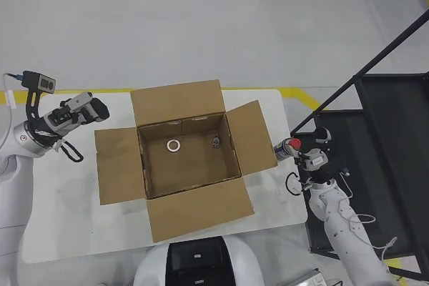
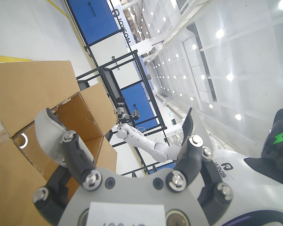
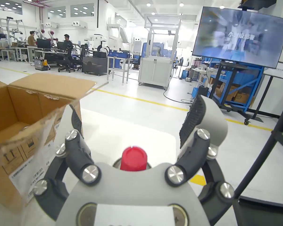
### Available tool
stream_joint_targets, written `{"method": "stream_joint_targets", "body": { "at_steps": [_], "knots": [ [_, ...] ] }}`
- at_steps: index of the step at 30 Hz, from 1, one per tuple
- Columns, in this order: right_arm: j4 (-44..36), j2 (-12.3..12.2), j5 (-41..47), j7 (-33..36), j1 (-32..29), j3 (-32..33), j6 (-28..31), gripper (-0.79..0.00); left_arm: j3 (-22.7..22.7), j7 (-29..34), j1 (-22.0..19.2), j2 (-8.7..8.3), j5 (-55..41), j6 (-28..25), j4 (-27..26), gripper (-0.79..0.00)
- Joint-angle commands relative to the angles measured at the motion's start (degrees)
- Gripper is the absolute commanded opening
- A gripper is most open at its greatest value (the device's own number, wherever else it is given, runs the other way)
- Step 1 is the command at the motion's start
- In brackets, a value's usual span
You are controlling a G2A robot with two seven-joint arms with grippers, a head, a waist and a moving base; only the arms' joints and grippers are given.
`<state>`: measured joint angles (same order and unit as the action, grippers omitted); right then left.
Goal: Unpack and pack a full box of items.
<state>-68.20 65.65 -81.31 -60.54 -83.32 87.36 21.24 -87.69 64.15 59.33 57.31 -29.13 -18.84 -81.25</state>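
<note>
The can [image 1: 286, 147] looks to be upright with its red cap showing, deep between the right gripper's [image 3: 136, 118] spread jaws. It isn't pinched, and it sits near the table [image 1: 64, 214] edge beside the box [image 1: 179, 104] flap. Close off-centre here and I'd say one finger tips it off the edge or into the flap. Beyond the box, the left gripper [image 2: 118, 118] hangs with jaws wide and nothing between them, too far off to catch it.
</note>
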Motion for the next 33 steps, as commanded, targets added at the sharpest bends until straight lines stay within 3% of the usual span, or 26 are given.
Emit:
{"method": "stream_joint_targets", "body": {
  "at_steps": [1,9,12,15,20,23,28,33],
  "knots": [
    [-9.4,-0.5,0.8,5.4,-4.1,2.5,1.2,0.0,0.0,0.0,0.0,0.0,0.0,0.0,0.0,0.0],
    [-30.3,-1.5,10.8,33.8,-12.5,8.1,10.3,0.0,-2.9,-0.5,1.3,-0.78,2.9,1.4,-1.5,0.0],
    [-35.0,-1.8,13.5,42.1,-13.0,8.8,12.0,0.0,-5.3,2.4,1.5,-1.5,4.3,2.4,-0.9,0.0],
    [-37.7,-1.9,14.7,46.9,-13.0,8.8,12.6,0.0,-7.9,7.7,1.9,-2.28,1.6,6.9,1.1,0.0],
    [-38.0,-1.9,15.2,47.8,-12.9,8.6,12.6,0.0,-12.9,10.9,3.8,-3.59,3.4,8.6,2.4,0.0],
    [-38.0,-1.9,15.2,47.8,-12.9,8.6,12.6,0.0,-13.1,10.6,6.3,-3.86,6.1,7.1,2.2,0.0],
    [-38.0,-1.9,15.2,47.8,-12.9,8.6,12.6,0.0,-9.7,7.5,9.2,-3.67,11.2,3.2,3.5,0.0],
    [-38.0,-1.9,15.2,47.8,-12.9,8.6,12.6,0.0,-4.6,8.1,8.9,-3.0,9.4,0.6,6.5,0.0]
  ]
}}
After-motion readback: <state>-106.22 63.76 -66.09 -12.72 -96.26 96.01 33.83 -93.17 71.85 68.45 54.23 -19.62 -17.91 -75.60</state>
